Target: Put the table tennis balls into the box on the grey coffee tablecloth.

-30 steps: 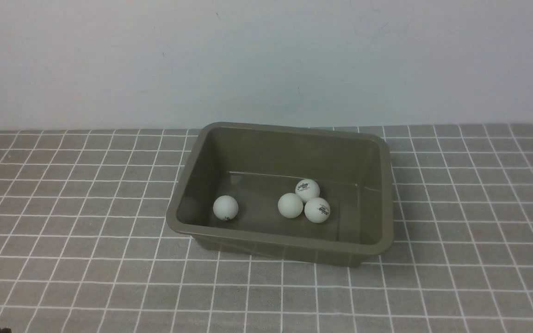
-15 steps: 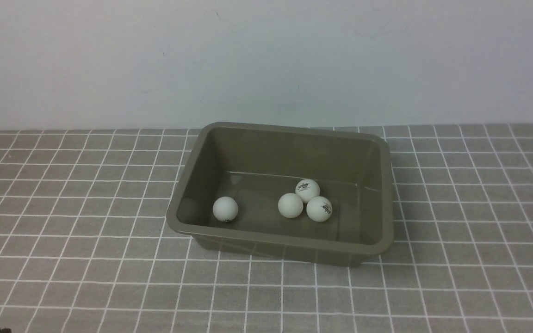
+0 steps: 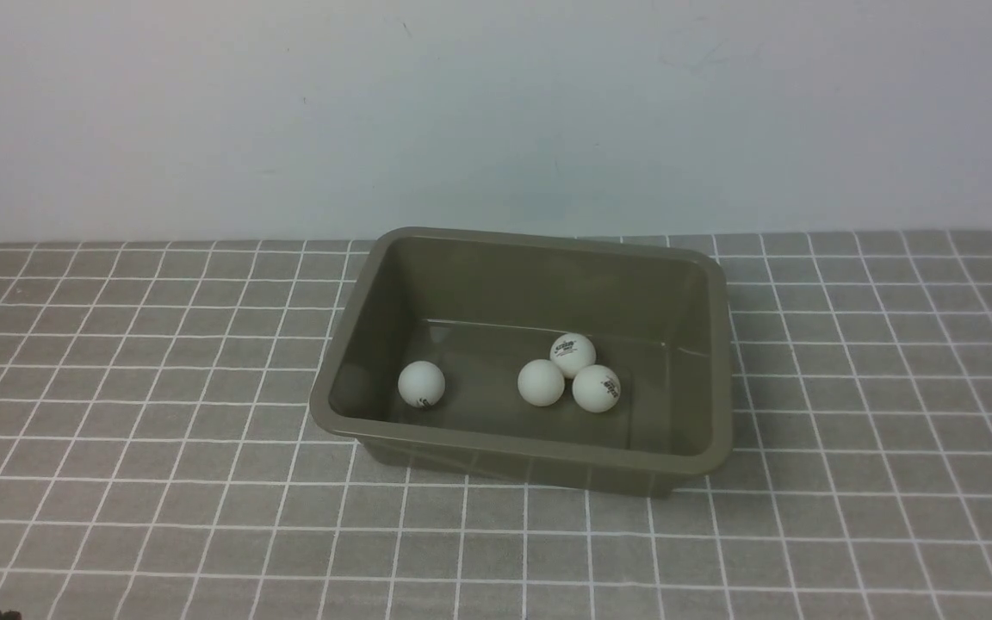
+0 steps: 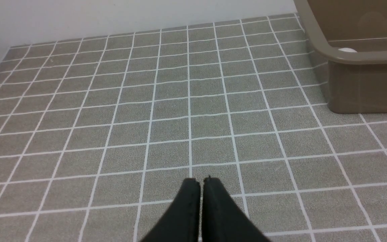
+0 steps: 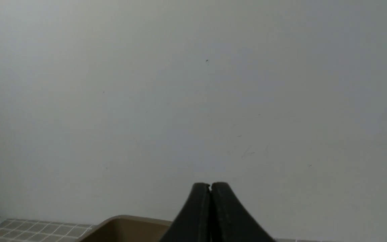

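The olive-brown box (image 3: pixel 375 430) stands on the grey checked tablecloth (image 3: pixel 117 430). Several white table tennis balls lie inside it: one alone near its left wall (image 3: pixel 421 384), and three touching in a cluster, a plain one (image 3: pixel 541 382), a logo ball behind (image 3: pixel 573 355) and a logo ball to the right (image 3: pixel 597 389). My left gripper (image 4: pixel 202 179) is shut and empty, low over bare cloth left of the box (image 4: pixel 354 57). My right gripper (image 5: pixel 210 184) is shut and empty, facing the wall above the box rim (image 5: pixel 126 222). Neither gripper shows in the front view.
A pale wall (image 3: pixel 496 112) rises just behind the cloth. A small dark part (image 3: pixel 1 615) shows at the front view's lower left edge. In the left wrist view the top of one ball (image 4: pixel 347 50) peeks over the box rim.
The lone left ball and the right logo ball have drifted slightly inside the box. Nothing else has moved.
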Controlling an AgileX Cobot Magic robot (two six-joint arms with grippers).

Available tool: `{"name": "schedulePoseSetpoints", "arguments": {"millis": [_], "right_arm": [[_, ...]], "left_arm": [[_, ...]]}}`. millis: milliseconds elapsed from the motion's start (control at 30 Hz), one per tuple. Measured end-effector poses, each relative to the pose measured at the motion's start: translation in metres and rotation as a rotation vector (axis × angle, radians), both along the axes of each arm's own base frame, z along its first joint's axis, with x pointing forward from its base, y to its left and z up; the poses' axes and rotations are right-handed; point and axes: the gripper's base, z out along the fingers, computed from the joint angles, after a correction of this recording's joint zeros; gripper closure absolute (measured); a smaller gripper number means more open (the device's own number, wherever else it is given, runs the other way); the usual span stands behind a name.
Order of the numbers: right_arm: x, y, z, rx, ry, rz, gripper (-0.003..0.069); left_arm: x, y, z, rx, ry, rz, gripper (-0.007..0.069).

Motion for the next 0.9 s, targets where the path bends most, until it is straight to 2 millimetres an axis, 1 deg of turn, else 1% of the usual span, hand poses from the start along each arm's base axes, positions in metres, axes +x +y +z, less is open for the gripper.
{"name": "schedulePoseSetpoints", "arguments": {"millis": [233,333,400,433,467,500,533,567,633,900], "right_arm": [[0.006,0.005,-0.015,-0.049,0.039,0.032,0.0669],[0.013,0.007,-0.032,-0.097,0.079,0.016,0.0669],[0.021,0.006,-0.054,-0.151,0.137,-0.051,0.0669],[0.022,0.006,-0.056,-0.157,0.142,-0.060,0.0669],[0.028,0.004,-0.079,-0.180,0.217,-0.131,0.0669],[0.030,0.002,-0.089,-0.186,0.251,-0.167,0.0669],[0.031,0.002,-0.092,-0.188,0.257,-0.167,0.0669],[0.034,0.000,-0.111,-0.193,0.320,-0.220,0.0669],[0.035,-0.003,-0.129,-0.195,0.394,-0.259,0.0669],[0.035,-0.005,-0.128,-0.191,0.387,-0.297,0.0669]], "left_arm": [[0.000,0.000,0.000,0.000,0.000,0.000,0.0629],[0.000,0.000,0.000,0.000,0.000,0.000,0.0629],[0.000,0.000,0.000,0.000,0.000,0.000,0.0629],[0.000,0.000,0.000,0.000,0.001,0.000,0.0629],[0.000,0.000,0.000,0.000,0.001,0.000,0.0629],[0.000,0.000,0.000,0.000,0.001,0.000,0.0629],[0.000,0.000,0.000,0.000,0.001,0.000,0.0629],[0.000,0.000,0.000,0.000,0.002,0.000,0.0629],[0.000,0.000,0.000,0.000,0.003,0.000,0.0629],[0.000,0.000,0.000,0.000,0.004,0.000,0.0629]]}}
